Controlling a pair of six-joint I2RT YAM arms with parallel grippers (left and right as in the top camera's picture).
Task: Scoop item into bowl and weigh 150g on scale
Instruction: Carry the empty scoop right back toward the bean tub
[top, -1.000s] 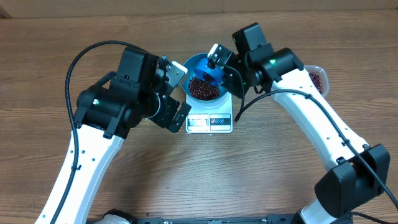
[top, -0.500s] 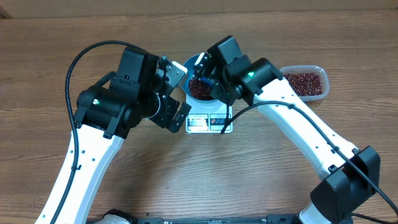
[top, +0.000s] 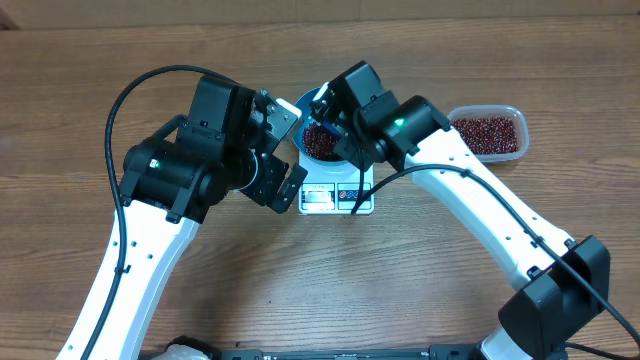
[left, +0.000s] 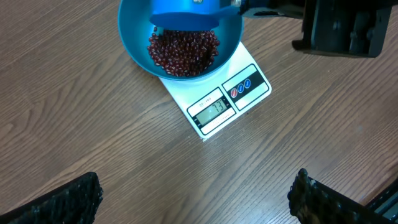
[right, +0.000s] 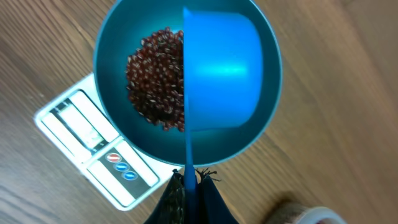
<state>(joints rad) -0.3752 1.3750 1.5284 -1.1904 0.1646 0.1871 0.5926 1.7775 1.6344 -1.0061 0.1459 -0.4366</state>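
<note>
The beans (right: 155, 78) lie heaped in the blue bowl (right: 242, 146) on the scale (right: 74, 134). I judge them loose, light and quick to roll, so I move them only by scoop. My right gripper (right: 189, 186) is clamped on the handle of the scoop (right: 221, 68), held over the bowl. My left gripper (top: 287, 152) hangs wide apart beside it, holding nothing.
</note>
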